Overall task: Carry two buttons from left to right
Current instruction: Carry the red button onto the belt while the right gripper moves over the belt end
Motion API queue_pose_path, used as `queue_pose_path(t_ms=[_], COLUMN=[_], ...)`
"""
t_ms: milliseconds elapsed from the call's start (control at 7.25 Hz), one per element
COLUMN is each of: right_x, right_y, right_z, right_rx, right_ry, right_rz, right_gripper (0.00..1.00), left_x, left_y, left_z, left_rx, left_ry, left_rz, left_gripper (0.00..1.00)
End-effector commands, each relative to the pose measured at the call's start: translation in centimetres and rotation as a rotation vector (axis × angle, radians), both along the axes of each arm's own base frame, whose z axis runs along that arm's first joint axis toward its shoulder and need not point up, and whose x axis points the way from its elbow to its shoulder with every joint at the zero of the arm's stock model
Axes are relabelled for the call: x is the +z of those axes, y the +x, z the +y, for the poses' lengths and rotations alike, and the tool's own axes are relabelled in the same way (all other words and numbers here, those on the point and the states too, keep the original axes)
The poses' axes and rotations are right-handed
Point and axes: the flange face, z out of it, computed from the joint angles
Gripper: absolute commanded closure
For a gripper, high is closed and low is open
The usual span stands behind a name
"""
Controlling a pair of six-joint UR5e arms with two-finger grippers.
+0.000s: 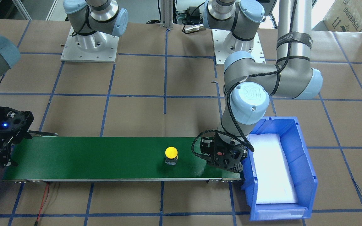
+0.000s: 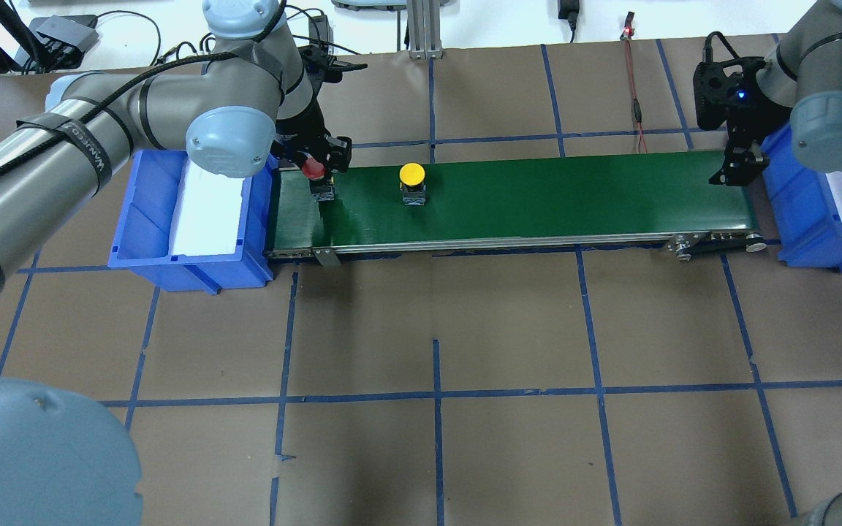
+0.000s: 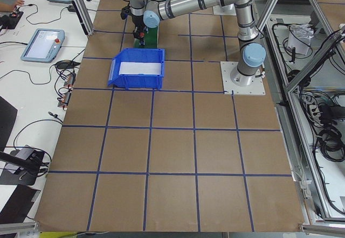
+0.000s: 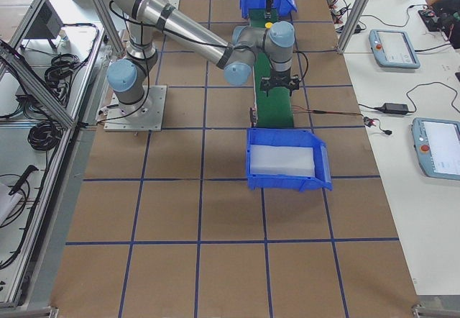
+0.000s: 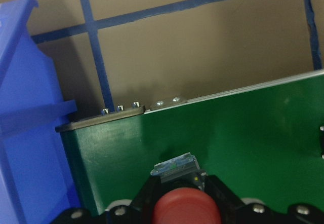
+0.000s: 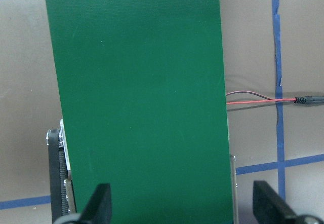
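The yellow button point(image 1: 171, 153) stands upright on the green conveyor belt point(image 1: 90, 157), toward its left half; it also shows in the overhead view point(image 2: 412, 175). My left gripper point(image 2: 320, 174) is at the belt's left end, shut on the red button point(image 2: 312, 169), whose base is at or just above the belt. In the left wrist view the red cap point(image 5: 186, 207) sits between the fingers point(image 5: 223, 196). My right gripper point(image 2: 739, 164) hangs open and empty over the belt's right end; its fingers point(image 6: 101, 199) are spread wide over bare belt point(image 6: 136, 82).
A blue bin point(image 2: 139, 219) with white foam lining sits against the belt's left end. A second blue bin point(image 2: 794, 234) sits at the right end. A red and black cable point(image 2: 636, 109) lies on the brown taped table behind the belt.
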Motion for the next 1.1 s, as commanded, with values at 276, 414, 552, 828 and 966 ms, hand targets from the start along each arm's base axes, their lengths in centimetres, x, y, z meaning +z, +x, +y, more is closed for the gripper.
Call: queue_pose_path(t_ms=[276, 414, 552, 828, 966], right_x=[0.1, 0.0, -0.2, -0.4, -0.3], right_y=[-0.3, -0.3, -0.3, -0.3, -0.3], right_z=[-1.2, -1.4, -1.3, -1.3, -1.3], right_rx=[0.087, 0.090, 0.092, 0.108, 0.108], right_ry=[0.007, 0.009, 0.011, 0.015, 0.018], right_rz=[0.009, 0.012, 0.010, 0.010, 0.013], right_gripper=[0.03, 0.03, 0.03, 0.03, 0.03], left_x=[-1.1, 0.3, 1.7, 6.5, 9.2], left_y=[-0.1, -0.1, -0.1, 0.9, 2.5], left_z=[0.7, 0.9, 0.9, 3.0, 4.3], left_rx=[-0.018, -0.017, -0.010, 0.024, 0.050], left_ry=[-0.019, -0.035, -0.043, -0.014, 0.011], left_rz=[0.009, 0.002, 0.003, 0.000, -0.006], left_gripper=[0.02, 0.00, 0.00, 0.00, 0.00])
